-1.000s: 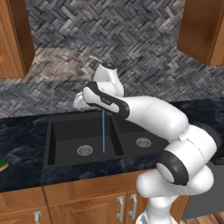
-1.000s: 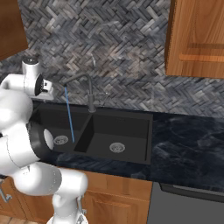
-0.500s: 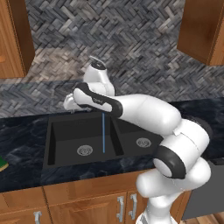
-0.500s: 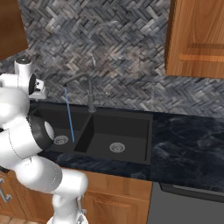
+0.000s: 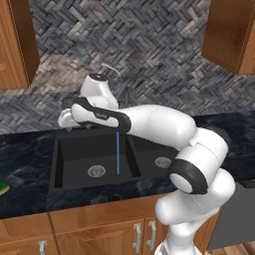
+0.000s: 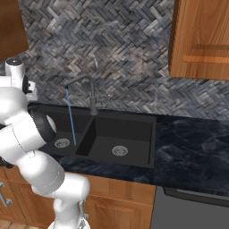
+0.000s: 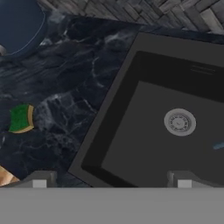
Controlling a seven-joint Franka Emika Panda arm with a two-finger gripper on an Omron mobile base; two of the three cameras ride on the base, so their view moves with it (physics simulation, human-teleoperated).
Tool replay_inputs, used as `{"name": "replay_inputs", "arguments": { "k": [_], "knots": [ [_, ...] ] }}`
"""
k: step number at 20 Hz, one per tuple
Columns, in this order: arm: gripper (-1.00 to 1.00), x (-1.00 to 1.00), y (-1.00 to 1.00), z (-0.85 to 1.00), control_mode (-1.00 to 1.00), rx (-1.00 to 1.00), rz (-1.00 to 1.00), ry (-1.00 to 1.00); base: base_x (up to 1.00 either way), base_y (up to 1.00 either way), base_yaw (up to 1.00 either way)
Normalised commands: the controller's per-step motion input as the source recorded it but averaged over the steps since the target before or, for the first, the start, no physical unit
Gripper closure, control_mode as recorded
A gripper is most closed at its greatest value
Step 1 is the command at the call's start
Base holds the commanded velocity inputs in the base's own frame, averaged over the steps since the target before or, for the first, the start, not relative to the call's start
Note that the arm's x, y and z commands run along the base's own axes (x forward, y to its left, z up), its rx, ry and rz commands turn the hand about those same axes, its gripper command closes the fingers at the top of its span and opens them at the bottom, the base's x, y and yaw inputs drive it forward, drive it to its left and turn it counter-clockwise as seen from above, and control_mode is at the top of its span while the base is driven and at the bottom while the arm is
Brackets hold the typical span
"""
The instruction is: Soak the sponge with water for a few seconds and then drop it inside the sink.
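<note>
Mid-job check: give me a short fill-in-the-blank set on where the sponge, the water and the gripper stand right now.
1. The sponge lies on the dark ____, outside the sink.
2. The water falls in a thin stream into the ____ basin, seen from the robot.
3. The gripper has its jaws ____ and holds nothing.
4. Each sink basin has a round silver ____ in its floor.

Missing words: countertop; left; open; drain
</note>
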Motion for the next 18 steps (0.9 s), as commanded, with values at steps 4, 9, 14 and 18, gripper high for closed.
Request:
{"name": "replay_inputs", "arguments": {
  "k": [4,9,14,18],
  "knots": [
    [-1.00,-0.14,0.58,-0.05,-1.00,0.00,0.03,0.00,0.00,0.00,0.00],
    [-1.00,-0.19,0.53,-0.08,-1.00,0.00,0.01,0.00,0.00,0.00,0.00],
    [-1.00,-0.08,0.44,-0.01,-1.00,0.00,0.00,0.00,0.00,0.00,0.00],
    [-1.00,0.00,0.45,0.00,-1.00,0.00,0.00,0.04,0.00,0.00,0.00]
  ]
}}
